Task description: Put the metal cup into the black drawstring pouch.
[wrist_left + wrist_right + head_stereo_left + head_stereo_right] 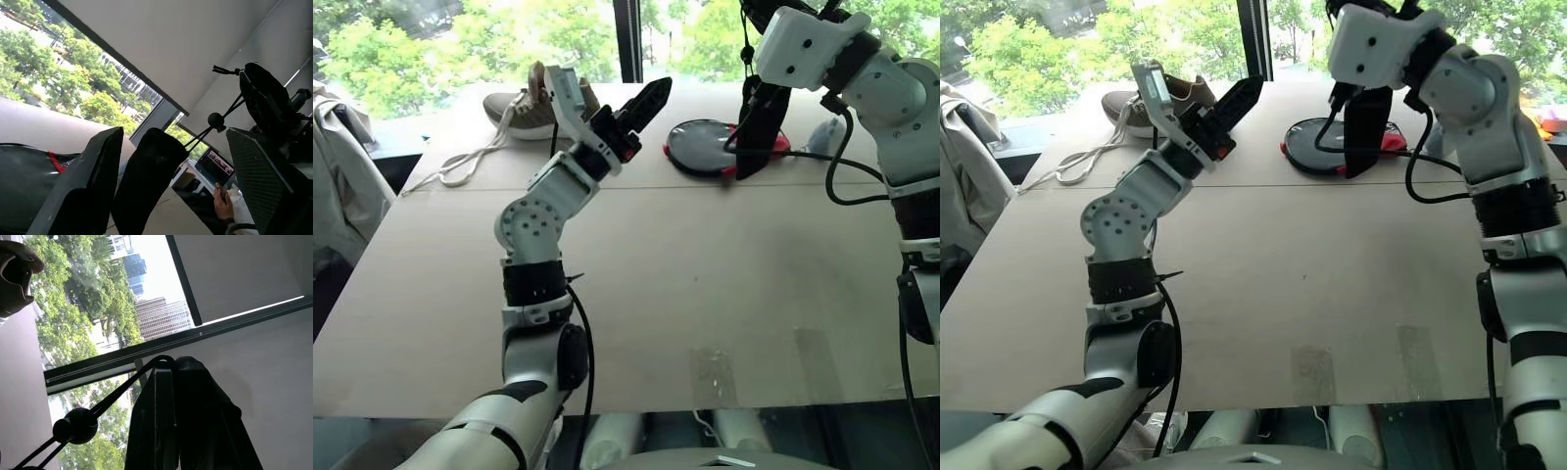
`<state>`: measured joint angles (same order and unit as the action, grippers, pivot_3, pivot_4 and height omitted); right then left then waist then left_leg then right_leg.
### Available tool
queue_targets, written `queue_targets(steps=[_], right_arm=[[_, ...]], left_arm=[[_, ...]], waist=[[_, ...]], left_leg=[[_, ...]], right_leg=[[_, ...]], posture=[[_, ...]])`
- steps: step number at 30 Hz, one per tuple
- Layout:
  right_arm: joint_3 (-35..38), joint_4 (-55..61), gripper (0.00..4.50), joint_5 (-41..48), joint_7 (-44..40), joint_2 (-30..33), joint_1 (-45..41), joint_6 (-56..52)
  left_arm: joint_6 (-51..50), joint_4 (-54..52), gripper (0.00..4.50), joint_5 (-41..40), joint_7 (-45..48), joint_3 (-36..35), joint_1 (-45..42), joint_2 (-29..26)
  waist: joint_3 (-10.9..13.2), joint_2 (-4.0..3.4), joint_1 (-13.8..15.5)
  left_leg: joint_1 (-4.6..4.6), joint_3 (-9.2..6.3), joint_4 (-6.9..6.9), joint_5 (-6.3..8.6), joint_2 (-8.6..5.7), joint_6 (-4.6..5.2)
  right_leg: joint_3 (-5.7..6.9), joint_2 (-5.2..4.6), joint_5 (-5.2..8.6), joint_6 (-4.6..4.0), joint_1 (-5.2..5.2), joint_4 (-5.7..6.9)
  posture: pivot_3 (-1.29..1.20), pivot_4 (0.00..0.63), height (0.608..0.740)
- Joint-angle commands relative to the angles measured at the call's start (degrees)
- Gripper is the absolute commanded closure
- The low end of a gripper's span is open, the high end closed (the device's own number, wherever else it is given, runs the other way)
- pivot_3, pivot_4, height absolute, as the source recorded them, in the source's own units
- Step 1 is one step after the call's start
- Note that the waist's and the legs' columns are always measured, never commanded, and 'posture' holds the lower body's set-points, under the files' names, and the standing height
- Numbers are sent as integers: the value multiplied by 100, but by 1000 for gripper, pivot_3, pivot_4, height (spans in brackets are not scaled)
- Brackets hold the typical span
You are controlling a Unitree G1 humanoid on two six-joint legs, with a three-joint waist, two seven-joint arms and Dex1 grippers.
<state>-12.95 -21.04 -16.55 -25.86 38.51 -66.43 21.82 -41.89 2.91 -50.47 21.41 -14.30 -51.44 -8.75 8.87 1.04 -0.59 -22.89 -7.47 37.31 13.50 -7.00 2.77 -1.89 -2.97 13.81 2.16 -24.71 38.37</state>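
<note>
Black fabric is hanging from your right gripper (pixel 759 93), clamped on the black drawstring pouch (pixel 759 132) above the table (pixel 705 284), while your left gripper (pixel 641 108) is gaping empty, so the cup, which I cannot spot, needs finding next.

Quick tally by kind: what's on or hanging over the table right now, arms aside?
Shoe: 1
Paddle-shaped case: 1
Pouches: 2 (black drawstring pouch, grey-blue pouch)
Total: 4
</note>
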Motion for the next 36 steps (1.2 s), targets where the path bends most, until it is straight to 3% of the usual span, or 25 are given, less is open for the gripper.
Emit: queue_targets(steps=[1,8,16,19,25,33,36], right_arm=[[224,-14,4500,9,56,-28,-197,201],[259,78,4500,61,-25,-104,-58,142],[307,382,4500,169,-155,-271,83,-27],[321,457,4500,173,-156,-312,116,-90],[345,577,4500,172,-151,-349,141,-199],[405,721,4500,216,-195,-371,168,-336],[432,770,4500,238,-231,-377,222,-376]], left_arm=[[750,231,990,778,791,661,-420,-154],[1715,1136,990,1649,1558,1163,-979,-79],[1807,1448,990,1762,1743,1032,-1139,-61],[1777,1438,1797,1729,1767,995,-1137,-8],[1803,1521,4462,1895,1825,1081,-1068,80],[1984,1703,4462,2191,1799,1095,-1097,154],[1949,1718,4462,1963,1795,851,-1131,198]], waist=[[0,0,-7],[0,-1,-25],[0,-1,-26],[0,-1,-23],[0,-1,-26],[0,-1,-27],[0,-1,-25]], left_leg=[[0,0,-1,0,0,0],[0,-1,-7,0,0,0],[0,-2,-9,0,1,1],[-1,-2,-7,0,1,1],[-1,-2,-7,0,1,0],[-1,-2,-6,0,1,1],[-1,-3,-5,0,1,1]], right_leg=[[-1,1,0,0,0,0],[-3,3,0,0,-3,-2],[-5,3,0,0,-7,-2],[-3,3,0,0,-7,-2],[-3,3,0,0,-7,-1],[-3,3,0,0,-7,1],[-2,3,0,0,-7,2]], posture=[[0,150,740],[0,150,740],[0,150,740],[0,150,740],[0,150,740],[0,150,740],[0,150,740]])
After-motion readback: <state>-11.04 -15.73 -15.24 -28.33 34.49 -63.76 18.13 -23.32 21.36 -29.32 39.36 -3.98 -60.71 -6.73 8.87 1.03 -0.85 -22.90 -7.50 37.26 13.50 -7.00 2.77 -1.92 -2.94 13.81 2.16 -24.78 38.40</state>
